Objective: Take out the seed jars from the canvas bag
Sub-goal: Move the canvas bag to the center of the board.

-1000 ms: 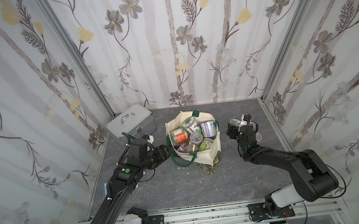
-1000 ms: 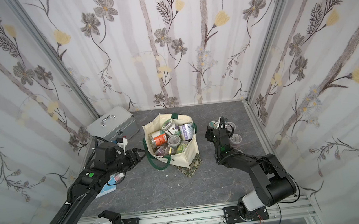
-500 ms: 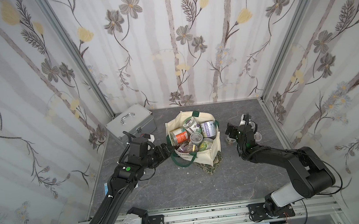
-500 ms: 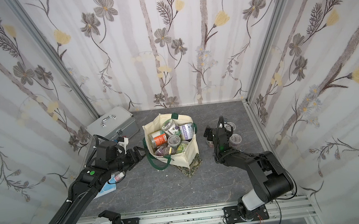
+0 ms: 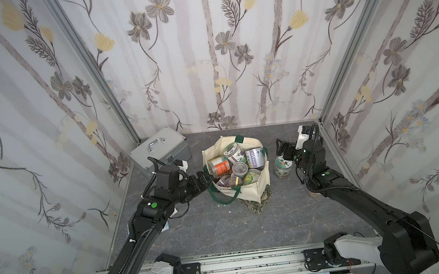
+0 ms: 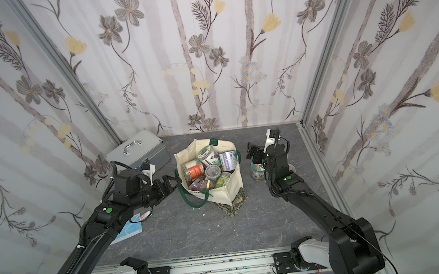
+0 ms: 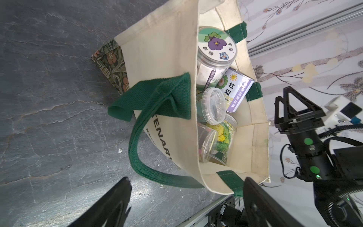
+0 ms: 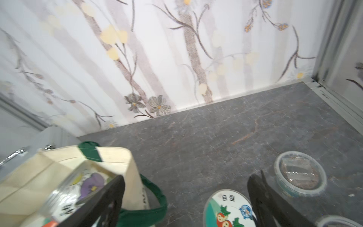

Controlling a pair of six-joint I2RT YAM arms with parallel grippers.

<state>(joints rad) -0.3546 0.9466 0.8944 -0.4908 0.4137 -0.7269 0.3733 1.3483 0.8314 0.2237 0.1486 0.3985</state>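
Seed jars [image 5: 233, 167] fill the open mouth of the canvas bag [image 5: 251, 191], which stands near the middle of the bench [image 5: 209, 228], closer to its far edge. Most lie tilted or on their sides, packed against one another. They look like light, stiff plastic with smooth round walls, so probably slippery. Each is best pinched across the body just under the lid, topmost first. The bag is soft cloth and will likely sag or slide unless its rim is steadied. One strawberry-lidded jar [image 5: 282, 166] already stands upright between the bag and the bench's right edge, with a short clear jar [image 8: 300, 175] near it. The left gripper [image 5: 205, 177] reaches in slanting downward at the bag's left rim by the green handle [image 7: 157, 121], jaws wide apart and empty. The right gripper [image 5: 281, 149] hangs above the strawberry-lidded jar, jaws spread, holding nothing. A silver case [image 5: 158, 150] sits in the far left corner.
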